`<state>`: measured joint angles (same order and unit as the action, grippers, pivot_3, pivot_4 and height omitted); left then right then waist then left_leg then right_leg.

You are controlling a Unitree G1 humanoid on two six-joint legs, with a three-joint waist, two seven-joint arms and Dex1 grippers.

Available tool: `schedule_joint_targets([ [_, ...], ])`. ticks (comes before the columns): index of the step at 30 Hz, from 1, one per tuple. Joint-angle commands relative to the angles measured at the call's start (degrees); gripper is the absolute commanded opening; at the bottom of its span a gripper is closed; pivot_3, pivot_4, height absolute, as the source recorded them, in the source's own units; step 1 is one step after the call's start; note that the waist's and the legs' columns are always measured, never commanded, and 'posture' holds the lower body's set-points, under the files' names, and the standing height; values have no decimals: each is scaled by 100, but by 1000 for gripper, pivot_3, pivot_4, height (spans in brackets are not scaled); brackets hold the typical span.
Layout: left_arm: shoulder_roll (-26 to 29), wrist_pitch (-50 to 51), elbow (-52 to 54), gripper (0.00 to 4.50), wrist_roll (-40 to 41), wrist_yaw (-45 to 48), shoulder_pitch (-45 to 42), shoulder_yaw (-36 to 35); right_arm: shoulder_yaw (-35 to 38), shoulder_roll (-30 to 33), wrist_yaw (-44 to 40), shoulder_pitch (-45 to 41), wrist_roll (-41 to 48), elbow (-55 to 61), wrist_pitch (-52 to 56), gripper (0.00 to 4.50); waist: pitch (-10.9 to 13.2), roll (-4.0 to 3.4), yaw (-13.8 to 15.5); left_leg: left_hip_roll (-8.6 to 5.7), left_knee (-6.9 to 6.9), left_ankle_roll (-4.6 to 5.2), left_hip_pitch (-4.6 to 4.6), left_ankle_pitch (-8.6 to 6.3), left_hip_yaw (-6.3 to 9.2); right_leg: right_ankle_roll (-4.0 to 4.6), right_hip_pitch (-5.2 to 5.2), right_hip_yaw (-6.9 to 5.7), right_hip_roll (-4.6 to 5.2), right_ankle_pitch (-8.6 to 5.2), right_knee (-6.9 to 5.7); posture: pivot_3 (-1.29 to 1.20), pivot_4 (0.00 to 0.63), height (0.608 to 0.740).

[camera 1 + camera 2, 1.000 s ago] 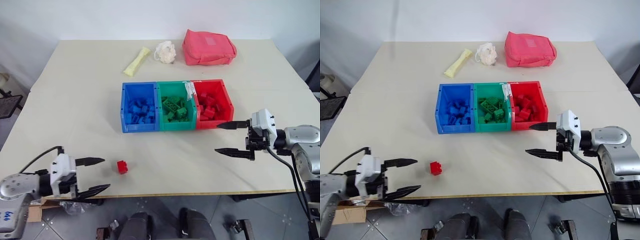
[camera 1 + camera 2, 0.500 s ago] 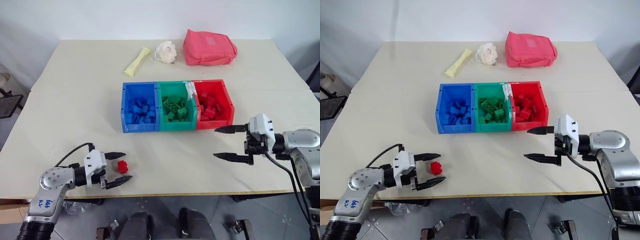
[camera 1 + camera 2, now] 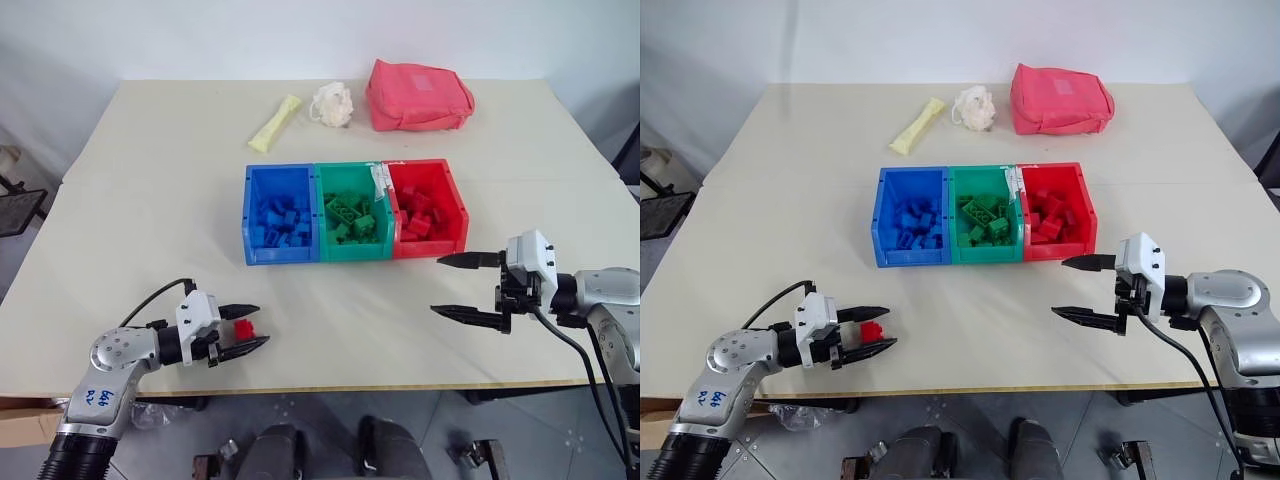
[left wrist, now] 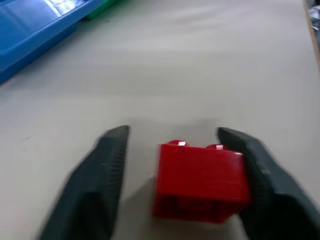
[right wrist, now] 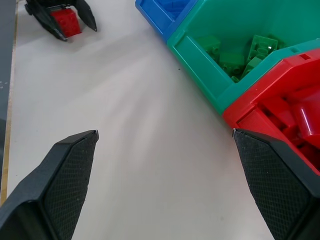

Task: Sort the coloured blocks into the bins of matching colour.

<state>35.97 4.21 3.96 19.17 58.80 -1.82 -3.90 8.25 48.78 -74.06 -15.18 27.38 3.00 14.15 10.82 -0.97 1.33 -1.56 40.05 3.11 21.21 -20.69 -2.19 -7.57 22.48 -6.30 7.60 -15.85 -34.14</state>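
The red block (image 4: 200, 180) sits near the table's (image 3: 150, 200) front edge, toward its left corner, between the left gripper's (image 3: 243, 329) half-closed fingers, one touching, one apart: not gripped yet. The right gripper (image 3: 462, 285) hangs wide open, empty, beside the red bin (image 3: 455, 215), likely waiting.

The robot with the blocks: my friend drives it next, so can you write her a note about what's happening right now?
Left gripper: fingers around the red block near the table's front edge; one finger touches it, grip not yet firm.
Right gripper: open, empty, in front of the red bin.
Blue bin, green bin and red bin already hold matching blocks.
Left: close, lift, drop the red block in the red bin.
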Motion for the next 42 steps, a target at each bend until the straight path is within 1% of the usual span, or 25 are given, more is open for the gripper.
schedule_joint_targets([
  [1,48,13,228,1649,183,7,31,-140,215,90,42,1,126,188,5,4500,0,0,8,-1,0,0,0,0,0,0,0,0,0,0,0,0,150,740],
  [2,64,20,235,1485,198,20,32,-140,211,87,50,-4,123,175,1,4500,0,0,8,-1,0,0,0,0,0,0,-1,0,1,0,0,0,150,740],
  [4,87,41,307,1502,238,37,51,-132,218,82,79,5,124,169,-3,4500,0,0,4,-2,0,0,0,0,0,0,-1,1,2,0,0,0,150,740],
  [8,-3,285,764,1502,246,-41,-155,159,369,10,301,99,207,229,34,4500,0,0,11,-2,0,0,1,0,1,0,-1,1,4,0,0,0,150,740],
  [11,-398,343,908,1502,155,-425,-571,367,582,-44,602,270,327,402,211,4500,0,0,40,-8,3,3,1,2,6,0,-4,-1,2,0,-2,0,150,740],
  [13,-718,319,875,1502,99,-698,-858,465,668,-33,694,427,357,526,260,4500,0,1,31,-11,3,4,0,2,5,-3,-4,1,2,1,-5,0,150,740],
  [15,-926,360,804,1502,47,-829,-1124,594,743,-32,806,573,379,656,302,4500,-1,1,28,-12,2,5,1,3,4,-3,-4,-2,-2,2,-7,0,150,740],
  [18,-1437,438,503,1502,-149,-1111,-1851,967,1113,-102,1180,959,524,1047,462,4500,0,2,78,-16,3,9,2,5,2,-3,-4,-15,-5,2,-11,0,150,740],
  [24,-2349,39,-677,1502,-549,-1435,-3048,1361,1567,-145,1562,1499,618,1510,598,4500,-2,5,163,-26,6,18,0,10,-14,-16,-5,-31,-5,9,-7,0,150,740],
  [27,-2593,-113,-1104,1502,-663,-1510,-3363,1412,1652,-172,1687,1643,660,1666,618,4500,-1,5,172,-27,5,20,2,12,-16,-16,-4,-32,-5,9,-4,0,150,740],
  [29,-2969,-371,-1884,1502,-817,-1668,-4003,1451,1821,-268,1848,1917,685,1889,630,4500,0,8,187,-27,5,21,2,12,-16,-16,-3,-33,-5,9,-5,0,150,740],
  [31,-3203,-600,-2433,1502,-903,-1690,-4422,1470,1933,-348,1980,2133,706,2071,639,4500,2,11,246,-29,7,27,9,17,-11,-17,-4,-40,-5,9,-1,0,150,740],
  [37,-3518,-943,-3360,1502,-1042,-1679,-5023,1430,2094,-527,2251,2549,774,2476,664,4500,2,11,253,-37,1,31,9,18,-22,-30,-5,-33,0,16,13,0,150,740],
  [42,-3969,-1206,-4579,1502,-1233,-1957,-5908,1347,2191,-708,2451,2827,762,2678,606,4500,5,17,301,-39,3,38,14,22,-22,-30,-4,-34,-1,16,18,0,150,740],
])
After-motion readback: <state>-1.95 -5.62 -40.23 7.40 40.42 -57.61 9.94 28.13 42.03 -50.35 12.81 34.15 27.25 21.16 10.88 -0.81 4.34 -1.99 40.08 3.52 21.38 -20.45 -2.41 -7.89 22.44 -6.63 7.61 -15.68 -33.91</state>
